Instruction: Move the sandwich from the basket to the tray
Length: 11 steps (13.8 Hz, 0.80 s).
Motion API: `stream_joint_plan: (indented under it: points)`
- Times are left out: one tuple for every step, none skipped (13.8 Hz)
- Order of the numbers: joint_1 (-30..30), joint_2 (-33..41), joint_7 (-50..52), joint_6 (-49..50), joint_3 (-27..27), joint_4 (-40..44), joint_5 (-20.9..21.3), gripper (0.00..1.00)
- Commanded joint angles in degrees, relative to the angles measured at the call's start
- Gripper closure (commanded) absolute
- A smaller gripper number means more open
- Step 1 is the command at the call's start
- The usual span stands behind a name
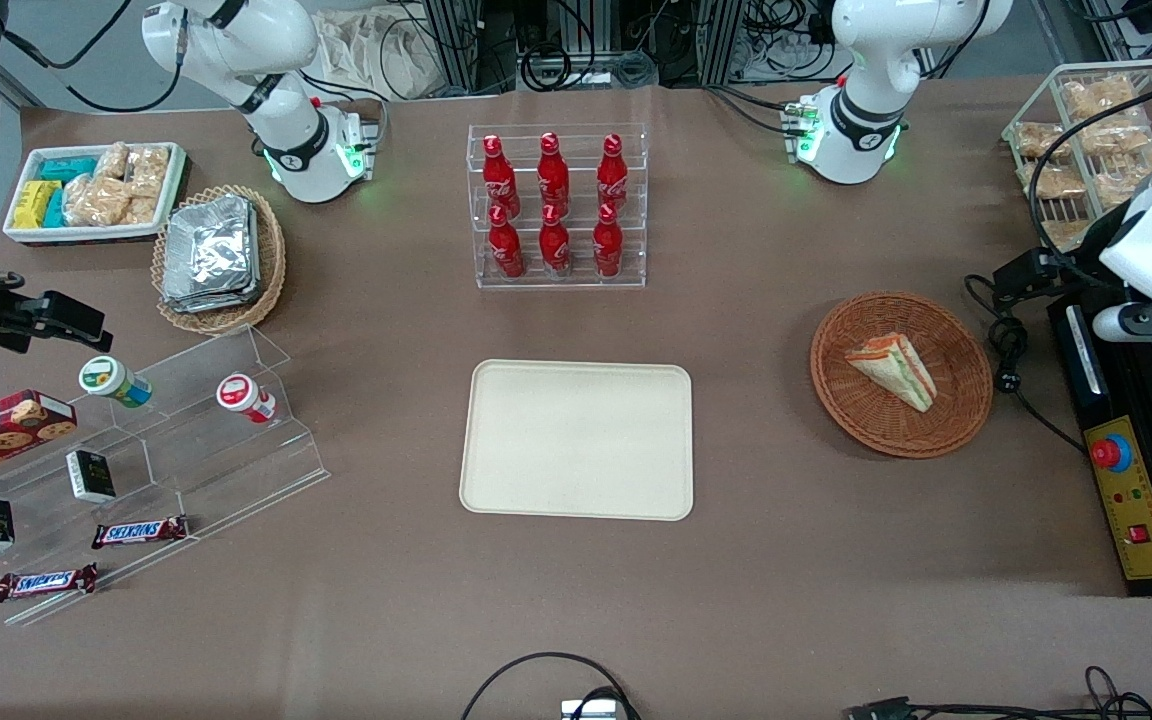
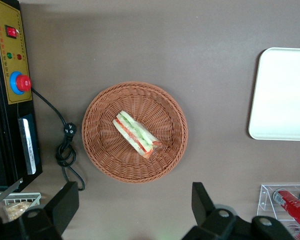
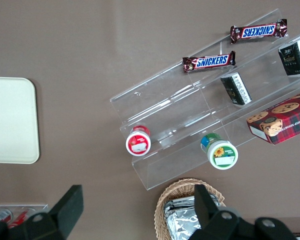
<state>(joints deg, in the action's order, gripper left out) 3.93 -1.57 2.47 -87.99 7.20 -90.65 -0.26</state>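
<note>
The sandwich (image 1: 894,368) (image 2: 136,134), a white triangular wedge with orange, red and green layers, lies in the round reddish-brown wicker basket (image 1: 836,400) (image 2: 100,150) toward the working arm's end of the table. The cream tray (image 1: 576,440) (image 2: 285,95) lies flat and bare mid-table, beside the basket. My left gripper (image 1: 1024,277) (image 2: 134,192) hangs high above the table, beside the basket and slightly farther from the front camera than it. Its fingers (image 2: 67,197) stand wide open with only tabletop showing between them.
A black control box with a red button (image 1: 1126,490) (image 2: 15,82) and a coiled cable (image 1: 1011,350) lie beside the basket. A rack of red bottles (image 1: 556,205) stands farther from the front camera than the tray. A wire rack of snacks (image 1: 1086,130) sits near the working arm.
</note>
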Motion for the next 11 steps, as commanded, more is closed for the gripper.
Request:
stream_joint_plan:
  points:
    - [0.0,-0.4,-0.9,1.5,0.1,1.6,0.1,0.0]
    - [0.0,-0.5,-0.5,1.5,0.2,1.9,0.1,0.0]
    - [-0.1,-0.8,-0.1,1.6,0.2,1.9,0.1,0.0]
    - [-0.1,-1.0,0.3,1.5,0.1,1.9,0.0,0.0]
    - [0.2,-1.1,0.3,1.5,0.1,1.8,0.1,0.0]
    - [0.2,-1.1,0.3,1.2,0.0,1.4,0.3,0.0]
    - [0.2,-1.1,0.8,1.2,0.0,1.1,0.3,0.0]
    - [0.2,-0.6,3.0,0.6,0.0,0.0,0.3,0.0]
    - [0.2,-0.4,5.3,-0.2,0.0,-1.8,0.4,0.0]
    - [0.1,0.2,7.4,-1.9,0.0,-3.6,0.5,0.0]
    - [0.1,0.9,10.5,-4.4,0.0,-6.7,0.7,0.0]
